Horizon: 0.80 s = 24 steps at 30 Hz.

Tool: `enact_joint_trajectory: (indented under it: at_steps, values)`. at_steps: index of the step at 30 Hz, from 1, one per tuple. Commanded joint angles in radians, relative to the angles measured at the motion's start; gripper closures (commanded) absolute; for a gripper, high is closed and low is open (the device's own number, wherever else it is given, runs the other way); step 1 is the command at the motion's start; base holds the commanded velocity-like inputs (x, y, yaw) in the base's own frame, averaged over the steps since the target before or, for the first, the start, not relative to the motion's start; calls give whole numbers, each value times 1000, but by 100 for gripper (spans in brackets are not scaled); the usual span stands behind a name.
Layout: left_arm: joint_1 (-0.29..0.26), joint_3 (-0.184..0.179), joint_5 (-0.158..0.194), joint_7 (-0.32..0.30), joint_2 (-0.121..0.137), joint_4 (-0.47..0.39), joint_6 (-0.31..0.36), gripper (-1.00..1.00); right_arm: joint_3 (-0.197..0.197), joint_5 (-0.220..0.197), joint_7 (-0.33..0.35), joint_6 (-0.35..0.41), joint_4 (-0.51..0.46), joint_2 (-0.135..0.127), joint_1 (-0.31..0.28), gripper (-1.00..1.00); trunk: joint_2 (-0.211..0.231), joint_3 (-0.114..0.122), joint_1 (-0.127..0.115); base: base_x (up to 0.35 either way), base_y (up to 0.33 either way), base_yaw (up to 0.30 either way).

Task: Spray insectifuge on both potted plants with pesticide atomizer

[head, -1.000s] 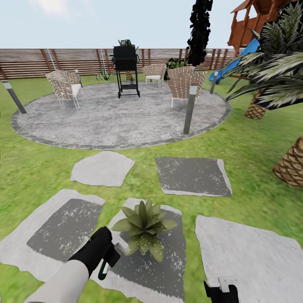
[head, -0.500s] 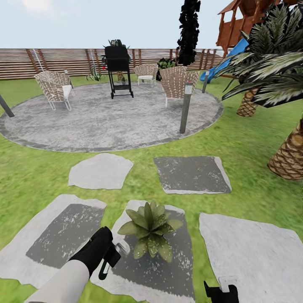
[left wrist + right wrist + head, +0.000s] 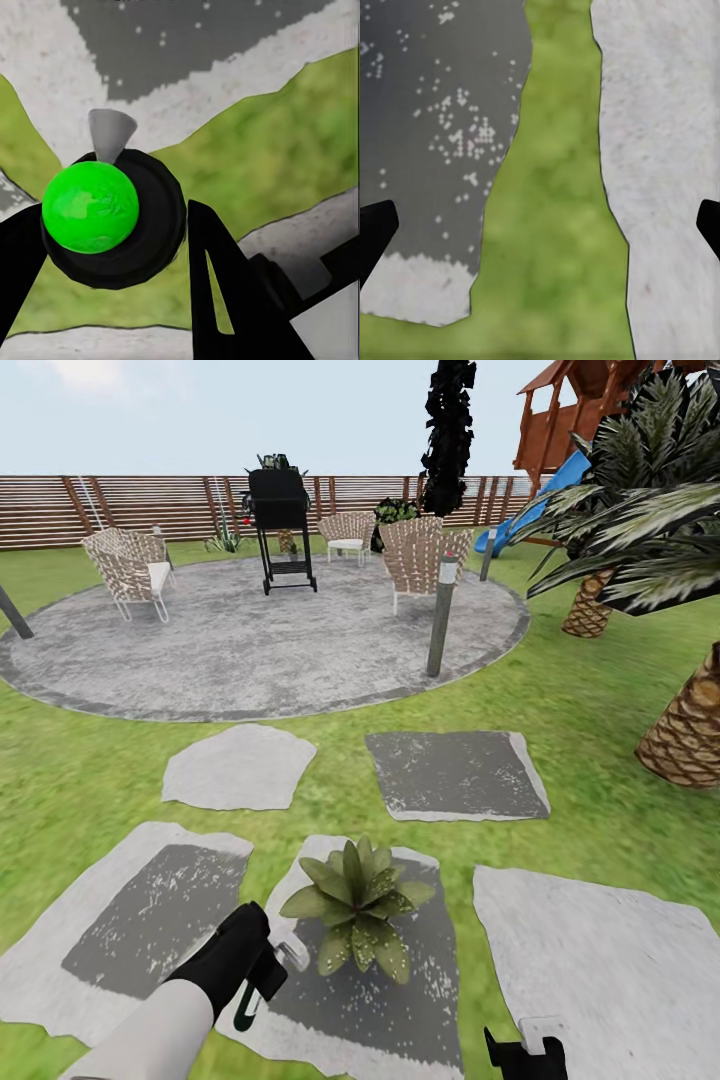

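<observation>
In the head view my left gripper (image 3: pixel 262 980) is shut on the pesticide atomizer (image 3: pixel 290 956), whose white head points toward a potted plant (image 3: pixel 355 905). The dark green handle loop hangs below the fingers. This low speckled rosette stands on a grey stepping stone (image 3: pixel 400 1000), just right of the atomizer. In the left wrist view the atomizer (image 3: pixel 90 206) shows as a bright green cap in a black ring with a grey nozzle, held between black fingers (image 3: pixel 225 292). My right gripper (image 3: pixel 527 1050) sits low at the frame's bottom edge; in the right wrist view it (image 3: pixel 540 225) is open over grass and stone.
Several stepping stones lie in the lawn (image 3: pixel 90 780). Beyond is the round paved patio (image 3: pixel 250 650) with wicker chairs (image 3: pixel 128 572), a black grill (image 3: pixel 280 525) and a bollard (image 3: pixel 440 615). Palm trunks (image 3: pixel 685 735) stand at the right, and the slatted fence (image 3: pixel 120 508) runs behind.
The background shifted left about a second ago, so the camera turned. Since then the scene has held still, and the left gripper has kept the atomizer beside the plant.
</observation>
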Motion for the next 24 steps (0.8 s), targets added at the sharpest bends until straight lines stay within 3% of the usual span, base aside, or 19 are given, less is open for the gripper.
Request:
enact_joint_trajectory:
  at_steps: [1,5,9,14,24]
  values:
    - [0,-2,-10,-11,0,-1,1,100,-9,2,7,-4,0,0,-1,-100,0,-1,0,0,0,0]
    - [15,-4,-13,-12,-2,8,1,100,-8,2,7,-4,0,0,0,-100,0,-1,0,0,0,0]
    - [23,-35,-14,-12,-6,12,-59,100,-8,2,7,-4,0,0,-1,-100,0,-1,0,0,0,0]
    - [24,-39,-9,-10,-5,12,-73,100,-9,2,7,-4,0,0,0,-100,0,-1,0,0,106,-9]
    - [24,-36,-8,-10,-7,2,-72,100,-9,2,7,-4,0,0,0,-100,0,-1,0,12,296,-261]
